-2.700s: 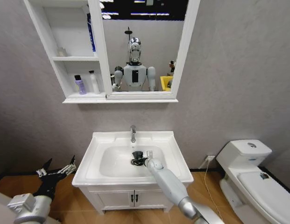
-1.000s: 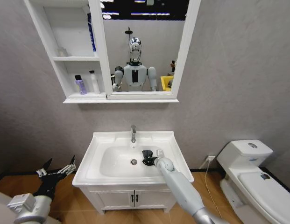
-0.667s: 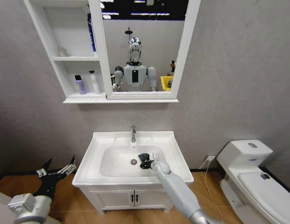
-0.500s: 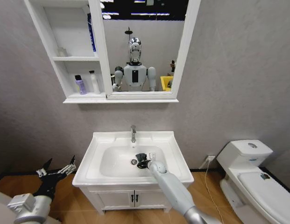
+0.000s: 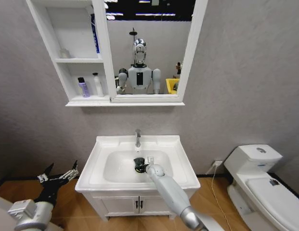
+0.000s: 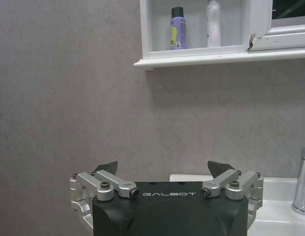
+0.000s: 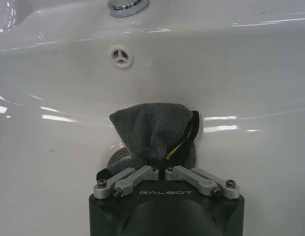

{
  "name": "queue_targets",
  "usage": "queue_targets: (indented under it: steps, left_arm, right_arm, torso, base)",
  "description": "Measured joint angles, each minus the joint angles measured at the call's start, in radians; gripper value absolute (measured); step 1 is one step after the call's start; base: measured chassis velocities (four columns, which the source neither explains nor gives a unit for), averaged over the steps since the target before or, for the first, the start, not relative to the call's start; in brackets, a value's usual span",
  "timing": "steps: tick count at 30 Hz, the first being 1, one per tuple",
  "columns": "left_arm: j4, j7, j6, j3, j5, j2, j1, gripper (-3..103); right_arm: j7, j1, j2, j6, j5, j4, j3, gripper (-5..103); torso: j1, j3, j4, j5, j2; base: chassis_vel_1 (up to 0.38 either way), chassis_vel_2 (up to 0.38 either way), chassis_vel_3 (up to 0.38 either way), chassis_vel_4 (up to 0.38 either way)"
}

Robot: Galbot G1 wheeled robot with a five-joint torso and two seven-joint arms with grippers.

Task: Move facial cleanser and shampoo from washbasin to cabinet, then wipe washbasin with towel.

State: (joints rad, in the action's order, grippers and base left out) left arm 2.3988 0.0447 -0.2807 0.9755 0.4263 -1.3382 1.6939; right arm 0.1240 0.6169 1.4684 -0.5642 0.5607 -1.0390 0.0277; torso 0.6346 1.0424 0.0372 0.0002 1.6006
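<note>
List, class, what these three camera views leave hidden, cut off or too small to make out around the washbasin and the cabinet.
- Drain: in the right wrist view the towel held by the right gripper covers most of it.
- Labels on the two bottles on the cabinet: too small to read in the head view.
- Tap: cut off by the left wrist view's edge.
- Left gripper: parked low beside the washbasin, its body hides the floor below.

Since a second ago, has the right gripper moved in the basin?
Yes. The right gripper, shut on the towel, slid toward the robot's left, from right of the drain to over it.
</note>
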Motion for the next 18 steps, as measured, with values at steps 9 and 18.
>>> queue_targets:
  steps: [9, 18]
  left_arm:
    - [0.0, 0.0, 0.0, 0.0, 0.0, 0.0, 0.0, 100]
    - [0.0, 0.0, 0.0, 0.0, 0.0, 0.0, 0.0, 100]
  right_arm:
    - [0.037, 0.067, -0.095, -0.007, -0.06, -0.137, 0.033, 1]
    - [0.068, 0.089, -0.122, 0.02, -0.202, -0.211, 0.064, 1]
  torso:
    - [0.0, 0.0, -0.0003, -0.0001, 0.0]
    - [0.0, 0.0, -0.0003, -0.0002, 0.0]
  base:
    - [0.0, 0.0, 0.0, 0.0]
    - [0.0, 0.0, 0.0, 0.0]
